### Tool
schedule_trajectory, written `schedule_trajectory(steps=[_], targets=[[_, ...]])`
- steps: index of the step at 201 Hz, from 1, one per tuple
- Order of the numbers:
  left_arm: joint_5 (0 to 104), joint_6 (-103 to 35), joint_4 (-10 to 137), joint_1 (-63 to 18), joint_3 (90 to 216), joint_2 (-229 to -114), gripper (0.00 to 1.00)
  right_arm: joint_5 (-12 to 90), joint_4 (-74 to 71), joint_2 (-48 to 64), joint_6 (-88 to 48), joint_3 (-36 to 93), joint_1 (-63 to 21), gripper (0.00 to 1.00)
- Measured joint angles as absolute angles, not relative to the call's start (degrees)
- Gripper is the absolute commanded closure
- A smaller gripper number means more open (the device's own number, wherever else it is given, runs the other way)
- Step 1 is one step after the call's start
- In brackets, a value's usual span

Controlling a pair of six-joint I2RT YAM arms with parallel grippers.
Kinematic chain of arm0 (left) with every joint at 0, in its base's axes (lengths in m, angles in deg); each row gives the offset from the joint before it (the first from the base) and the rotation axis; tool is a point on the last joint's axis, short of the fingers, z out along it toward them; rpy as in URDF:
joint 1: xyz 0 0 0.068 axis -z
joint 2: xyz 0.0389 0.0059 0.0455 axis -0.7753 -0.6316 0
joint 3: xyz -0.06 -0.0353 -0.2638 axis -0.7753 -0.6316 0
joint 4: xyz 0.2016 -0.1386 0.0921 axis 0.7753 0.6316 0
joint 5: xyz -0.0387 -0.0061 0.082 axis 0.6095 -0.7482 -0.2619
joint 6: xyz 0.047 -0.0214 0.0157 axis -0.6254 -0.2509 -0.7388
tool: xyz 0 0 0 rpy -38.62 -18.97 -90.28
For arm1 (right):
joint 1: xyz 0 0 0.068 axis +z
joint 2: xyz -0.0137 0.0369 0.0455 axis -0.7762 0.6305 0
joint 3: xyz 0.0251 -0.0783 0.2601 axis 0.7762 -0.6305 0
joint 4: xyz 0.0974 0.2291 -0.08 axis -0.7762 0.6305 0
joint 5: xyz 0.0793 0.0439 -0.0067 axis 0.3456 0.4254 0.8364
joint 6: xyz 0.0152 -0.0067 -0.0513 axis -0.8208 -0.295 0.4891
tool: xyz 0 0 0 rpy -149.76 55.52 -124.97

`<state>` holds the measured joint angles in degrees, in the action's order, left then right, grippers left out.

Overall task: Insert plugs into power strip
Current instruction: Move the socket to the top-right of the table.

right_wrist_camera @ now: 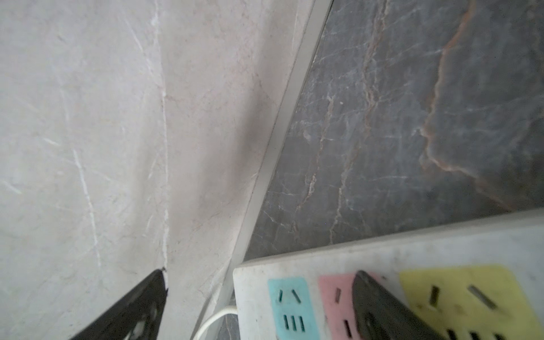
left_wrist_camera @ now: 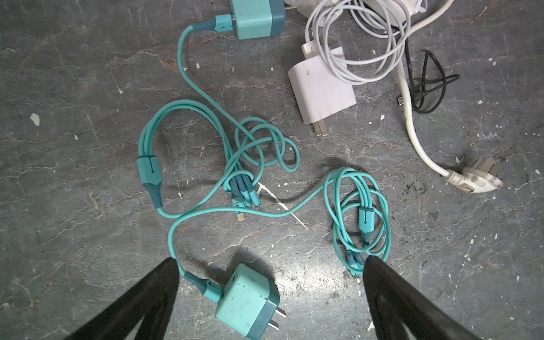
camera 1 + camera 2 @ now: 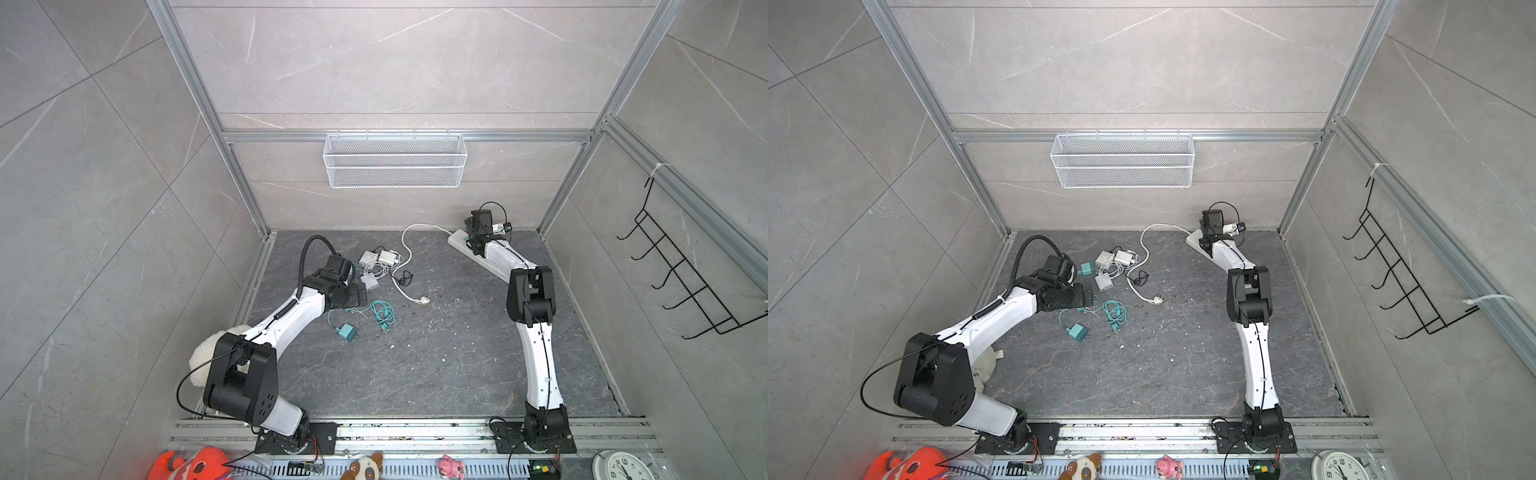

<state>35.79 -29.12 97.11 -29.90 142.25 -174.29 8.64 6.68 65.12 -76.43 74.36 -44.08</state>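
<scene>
A teal plug (image 2: 248, 300) lies on the dark floor just below my open left gripper (image 2: 270, 258), between its black fingers and untouched; both top views show it (image 3: 347, 332) (image 3: 1077, 331). A second teal plug (image 2: 256, 17) and a white plug (image 2: 322, 91) lie farther off, among tangled teal and white cables. Two more white plugs (image 3: 368, 257) (image 3: 388, 255) sit behind them. The power strip (image 1: 382, 256) lies at the back right, its teal, pink and yellow sockets bare. My right gripper (image 1: 259, 271) hangs open over its corded end, one finger (image 1: 379, 306) over the pink socket.
The strip's thick white cord ends in a pronged plug (image 3: 423, 300) mid-floor. The back wall stands close beyond the right gripper. A wire basket (image 3: 395, 160) hangs on that wall and a black hook rack (image 3: 681, 274) on the right wall. A white plush (image 3: 203, 357) lies under my left arm.
</scene>
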Motion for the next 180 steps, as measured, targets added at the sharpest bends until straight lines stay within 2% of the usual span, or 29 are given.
schedule_trajectory(steps=[32, 77, 143, 180], targets=[[36.1, -29.1, 96.7, -29.9, 141.8, -174.3, 0.00, 10.4, 5.1, 65.3, -77.4, 74.1, -44.5, 0.01], [36.2, -29.1, 96.6, -29.9, 141.7, -174.3, 0.00, 14.0, -9.8, 60.3, -81.0, 60.7, -45.8, 0.01], [37.1, -29.1, 95.4, -29.9, 141.7, -175.0, 0.01, 14.2, -10.3, 61.1, -80.2, 61.8, -47.6, 0.01], [38.9, -29.1, 94.3, -28.6, 146.0, -182.0, 0.06, 13.2, -9.8, 59.4, -76.4, 59.2, -48.1, 0.01]])
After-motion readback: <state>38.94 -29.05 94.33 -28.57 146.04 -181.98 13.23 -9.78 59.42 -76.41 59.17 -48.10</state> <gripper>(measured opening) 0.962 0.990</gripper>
